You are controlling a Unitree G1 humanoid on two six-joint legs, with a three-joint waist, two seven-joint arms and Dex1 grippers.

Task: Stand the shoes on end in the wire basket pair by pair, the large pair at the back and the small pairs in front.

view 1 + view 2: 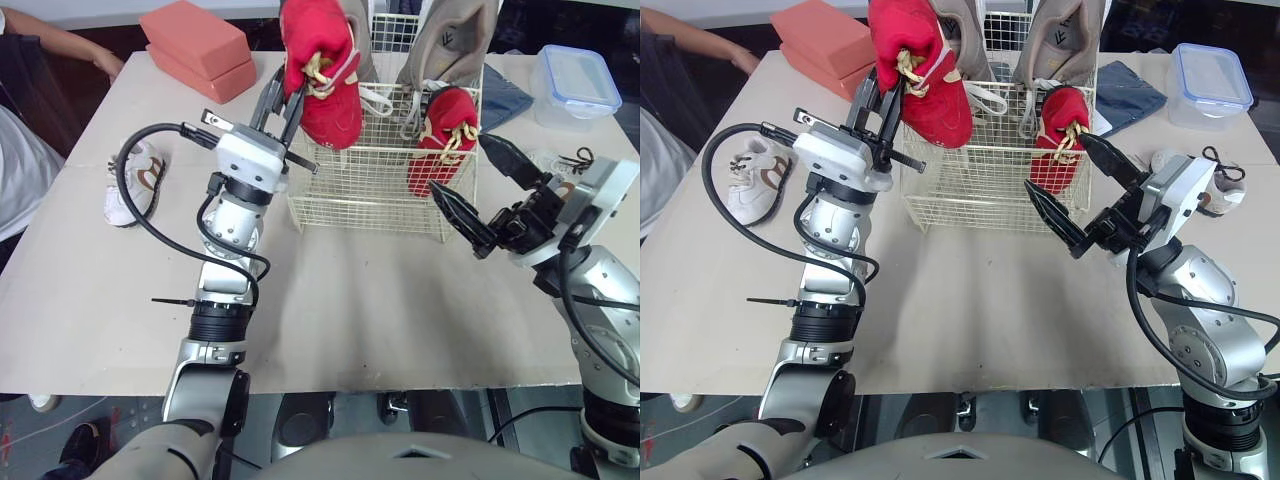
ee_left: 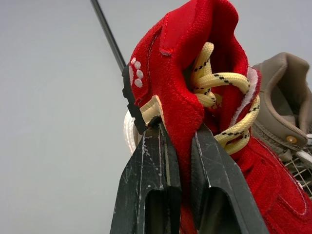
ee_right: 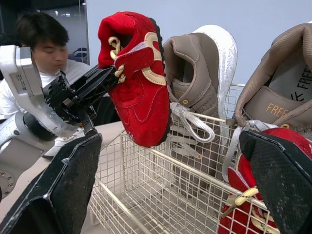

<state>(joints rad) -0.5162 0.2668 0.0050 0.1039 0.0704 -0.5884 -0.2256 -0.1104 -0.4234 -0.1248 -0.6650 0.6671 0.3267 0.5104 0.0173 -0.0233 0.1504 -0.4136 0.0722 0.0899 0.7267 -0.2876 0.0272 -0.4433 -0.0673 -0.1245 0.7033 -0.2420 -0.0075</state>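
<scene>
Here the left claw point(image 2: 178, 129) was pressed together on the collar of a red shoe point(image 1: 325, 85), pinching the fabric just beside its yellow laces. The shoe hung toe down over the left side of the wire basket point(image 1: 370, 190), its toe about level with the rim. Whether it touched the wire I could not tell.

Inside the basket, two large tan shoes point(image 1: 445, 40) stood on end against the back wall, white laces trailing down. A second red shoe point(image 1: 445, 135) stood upright in the front right corner, in front of the right-hand tan one.

The right claw point(image 1: 457, 163) was spread wide and held nothing. It hovered just outside the basket's right front corner, one finger high and one low, near the standing red shoe.

A small white shoe with brown trim point(image 1: 133, 185) lay on the table point(image 1: 350, 320), well to the left of the basket and beside the left arm's cable. Two salmon blocks point(image 1: 195, 45) were stacked at the far left of the table. At the far right sat a clear box with a blue lid point(image 1: 575, 85), with a dark blue cloth point(image 1: 505, 100) between it and the basket. A person's arm point(image 1: 60, 45) rested at the far left edge.
</scene>
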